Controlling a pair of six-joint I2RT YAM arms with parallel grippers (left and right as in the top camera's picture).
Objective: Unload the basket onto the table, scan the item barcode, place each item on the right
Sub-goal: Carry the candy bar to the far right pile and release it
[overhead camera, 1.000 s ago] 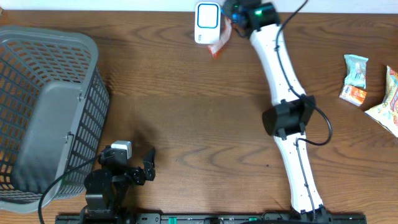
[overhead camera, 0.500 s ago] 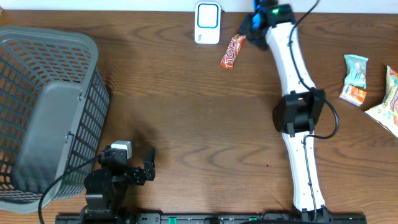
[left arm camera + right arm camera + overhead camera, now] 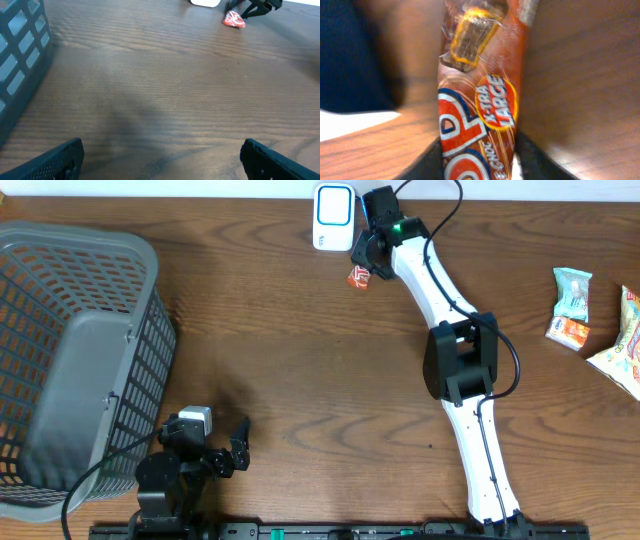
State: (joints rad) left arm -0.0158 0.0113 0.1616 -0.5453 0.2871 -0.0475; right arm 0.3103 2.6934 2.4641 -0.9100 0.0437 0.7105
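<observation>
The right gripper (image 3: pixel 368 252) pinches the bar (image 3: pixel 358 277) at twelve o'clock, just beside the scanner (image 3: pixel 333 216). I'd say the scan is under way, unconfirmed. The left gripper (image 3: pixel 161 152) idles at seven, fingers spread.

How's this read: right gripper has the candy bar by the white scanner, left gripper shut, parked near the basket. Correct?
One thing is off: the left gripper is open, not shut. The left wrist view shows its fingers spread wide apart. The rest holds: the right gripper has the candy bar by the white scanner, and the left gripper is parked near the basket.
</observation>
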